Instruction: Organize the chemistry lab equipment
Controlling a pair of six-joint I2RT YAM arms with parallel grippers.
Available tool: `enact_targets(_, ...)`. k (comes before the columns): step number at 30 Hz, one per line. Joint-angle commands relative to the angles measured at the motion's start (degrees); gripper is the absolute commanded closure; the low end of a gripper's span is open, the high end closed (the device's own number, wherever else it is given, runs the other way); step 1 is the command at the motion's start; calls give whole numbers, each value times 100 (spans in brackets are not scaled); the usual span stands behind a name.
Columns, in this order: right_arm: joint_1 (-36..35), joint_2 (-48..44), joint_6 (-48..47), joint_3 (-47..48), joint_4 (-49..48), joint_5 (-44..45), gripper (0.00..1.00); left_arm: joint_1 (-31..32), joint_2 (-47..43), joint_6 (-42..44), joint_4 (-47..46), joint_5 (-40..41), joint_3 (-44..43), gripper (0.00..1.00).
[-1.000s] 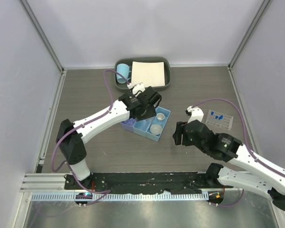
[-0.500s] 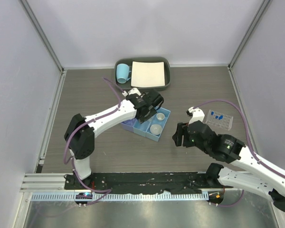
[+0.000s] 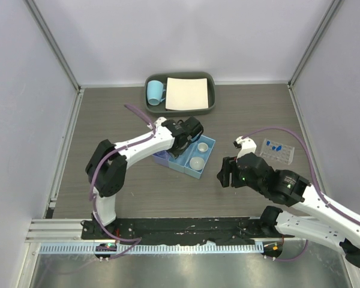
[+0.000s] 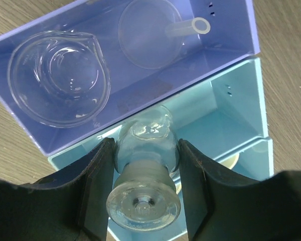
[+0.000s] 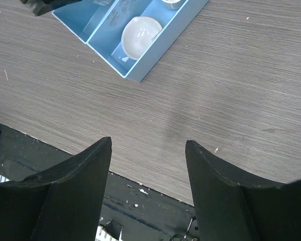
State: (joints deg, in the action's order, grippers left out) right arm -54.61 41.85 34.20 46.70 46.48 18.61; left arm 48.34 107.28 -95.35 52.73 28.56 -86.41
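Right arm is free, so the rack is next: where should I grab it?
Take the rack from straight above, jaws across its short width at the right end. It lies flat and long side to side, and the blue caps cluster toward its left, so that end probably leaves room.

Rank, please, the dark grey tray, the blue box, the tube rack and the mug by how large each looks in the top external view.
1. dark grey tray
2. blue box, though partly hidden
3. tube rack
4. mug, only slightly smaller than the rack
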Motion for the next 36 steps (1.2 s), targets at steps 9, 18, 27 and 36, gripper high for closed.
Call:
enact_targets(9, -32, -115, -141, 59, -148, -147, 34, 0, 723, -370, 589, 194, -684, 85)
enact_targets(18, -32, -106, -150, 76, -130, -191, 34, 53, 864, -221, 457, 45, -895, 59)
enact_targets(27, -41, -203, -159, 85, -122, -191, 34, 62, 1040, -63, 545, -105, -1159, 44)
enact_targets(36, -41, -203, -168, 76, -148, -244, 34, 71, 1110, -19, 616, -114, -1220, 31)
